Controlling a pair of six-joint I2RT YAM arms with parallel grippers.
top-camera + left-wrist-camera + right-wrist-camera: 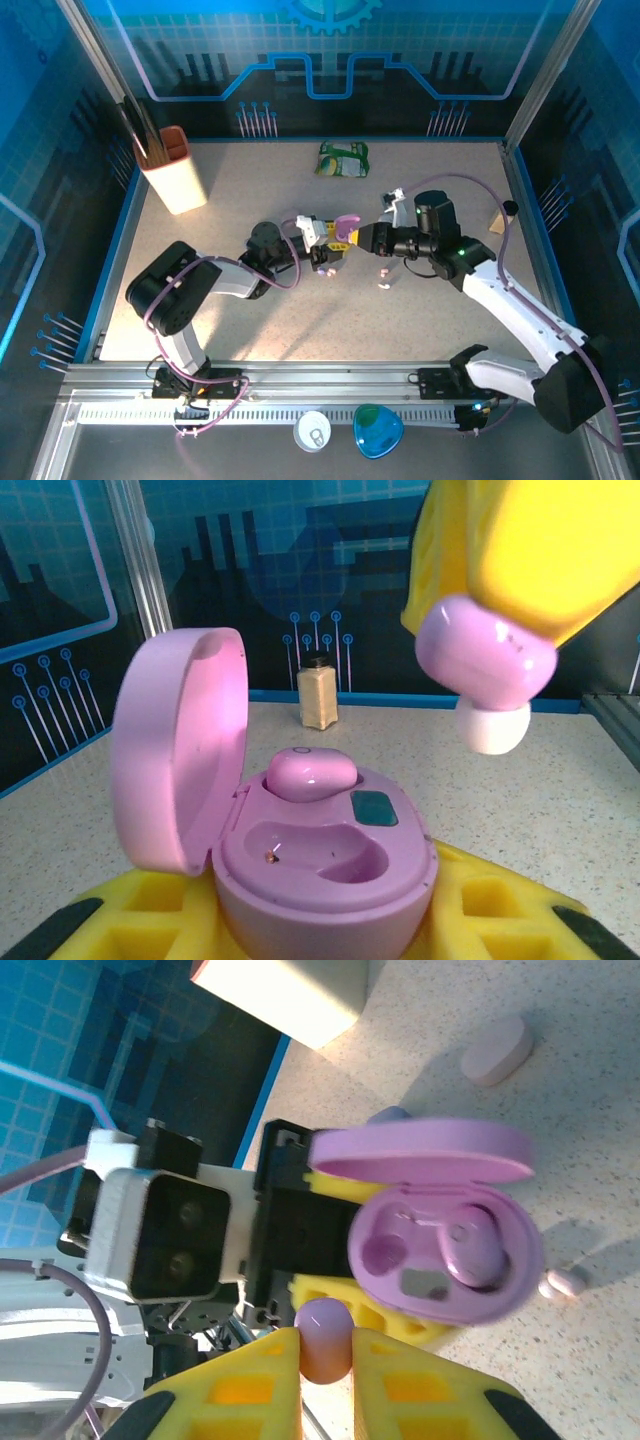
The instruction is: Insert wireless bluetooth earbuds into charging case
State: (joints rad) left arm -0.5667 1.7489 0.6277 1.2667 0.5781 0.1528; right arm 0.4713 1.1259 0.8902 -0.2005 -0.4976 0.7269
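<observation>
Top view, case: the left gripper point(322, 243), at frame centre, is part-closed around the base of a lilac pebble-shaped plastic charging case point(346, 221) with its lid raised.
Top view, approach: the right gripper point(360, 237) meets it from the right, tips just beside the case.
Top view, spares: tiny pale loose earbuds point(384, 280) lie on the speckled table point(300, 330), lower right of the grippers.
Left wrist view, carried bud: a glossy lilac held earbud point(487, 665) sits upper right, its white tip pointing down.
Left wrist view, target: the empty socket point(320, 852) lies down-left of that tip and apart from it, with a seated earbud point(310, 772) behind.
Right wrist view, grip: the yellow fingers point(270, 1380) are pinched shut on the held earbud at bottom centre.
Right wrist view, bearing: the case lies up-right, and the vacant well is its left one, nearer the tips.
Judgement: the right arm must travel to that well.
</observation>
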